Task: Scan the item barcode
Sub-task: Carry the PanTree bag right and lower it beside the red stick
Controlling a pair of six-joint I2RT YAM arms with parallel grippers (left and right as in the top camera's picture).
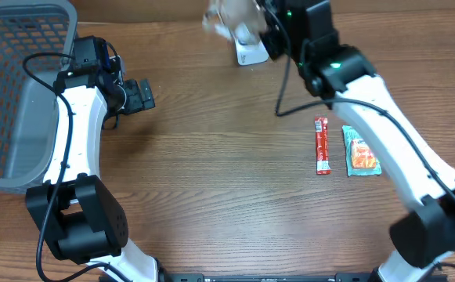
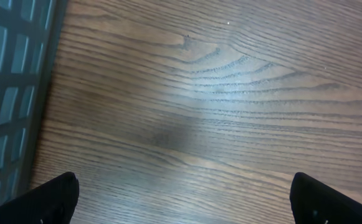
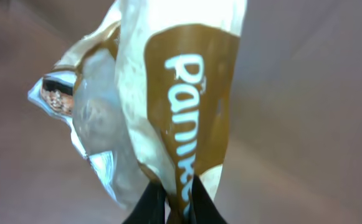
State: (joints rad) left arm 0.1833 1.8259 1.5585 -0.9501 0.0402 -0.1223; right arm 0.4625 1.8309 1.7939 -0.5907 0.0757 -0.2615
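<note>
**Right gripper (image 3: 174, 202) pinch on the panko bag (image 3: 187, 93)**

Clamped on one edge of the bag, hanging midair over the white thing at the far side, probably the scanner (image 1: 250, 53), blurry though. Best to rotate slowly, hunt for the barcode face, aim it down. Left gripper (image 2: 187, 199) parked wide open by the basket (image 1: 23, 47).

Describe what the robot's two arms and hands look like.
The left arm and right arm have white tubular links with bulky black joints, and black cables loop along them. A green light glows near the right wrist. The left hand and right hand are black.
</note>
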